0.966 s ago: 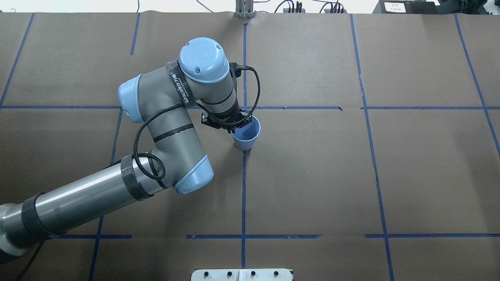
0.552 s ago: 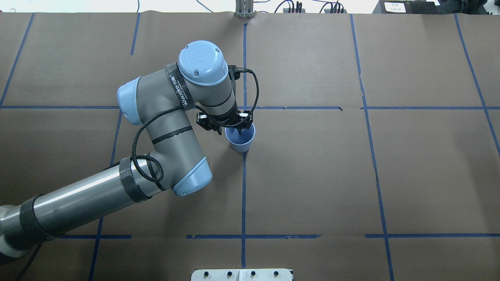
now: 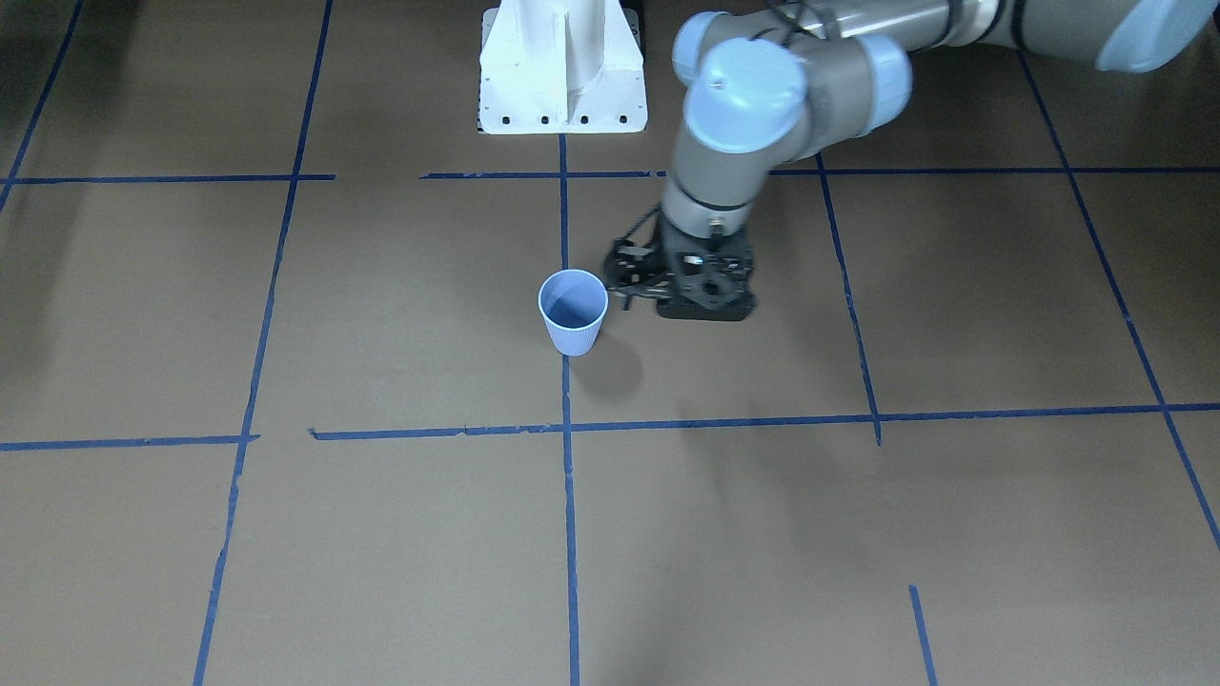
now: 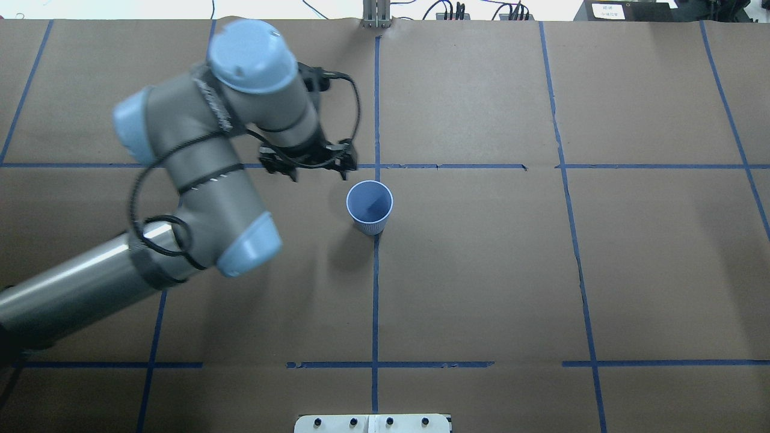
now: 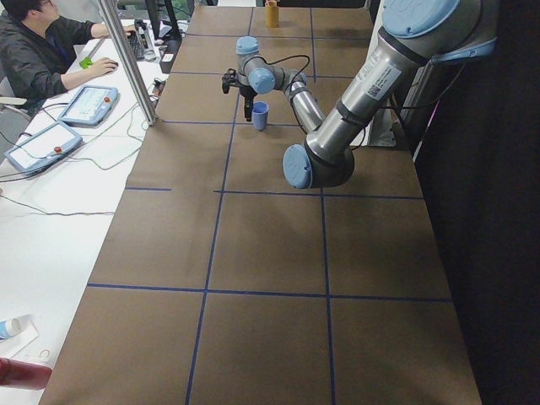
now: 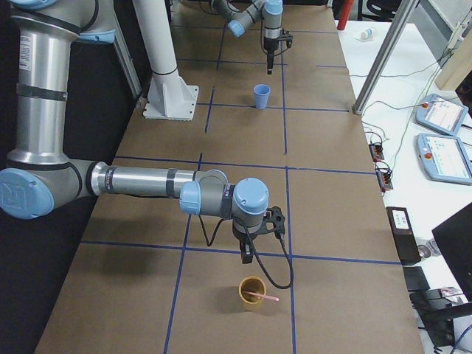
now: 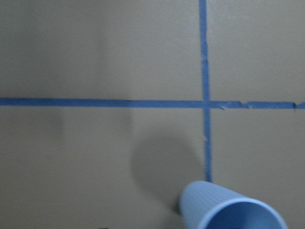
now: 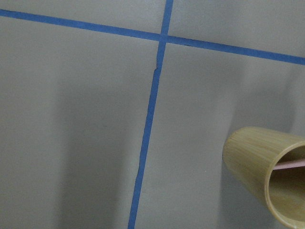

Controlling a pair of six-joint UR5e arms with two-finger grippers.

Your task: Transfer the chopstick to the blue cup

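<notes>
The blue cup (image 4: pixel 369 204) stands upright on the brown table, ribbed wall and round rim showing (image 3: pixel 573 310), and nothing shows inside it. My left gripper (image 4: pixel 316 173) hangs just beyond the cup and to its left, open and holding nothing, apart from the rim (image 3: pixel 681 295). The left wrist view catches only the cup (image 7: pixel 233 210) at its lower edge. A pink chopstick (image 6: pixel 262 296) lies slanted in a tan bamboo cup (image 6: pixel 252 293) at the table's right end, seen too in the right wrist view (image 8: pixel 288 164). My right gripper (image 6: pixel 247 254) hovers over that cup; it is open.
Blue tape lines (image 4: pixel 375 288) divide the brown paper table into squares. The white robot base (image 3: pixel 562 67) stands at the near edge. A person sits at a side desk (image 5: pixel 42 51) with tablets and cables beyond the table's far edge.
The left gripper held the blue cup tilted by its rim, set it upright, let go, and has moved away to the left and far side. The cup now stands alone.
</notes>
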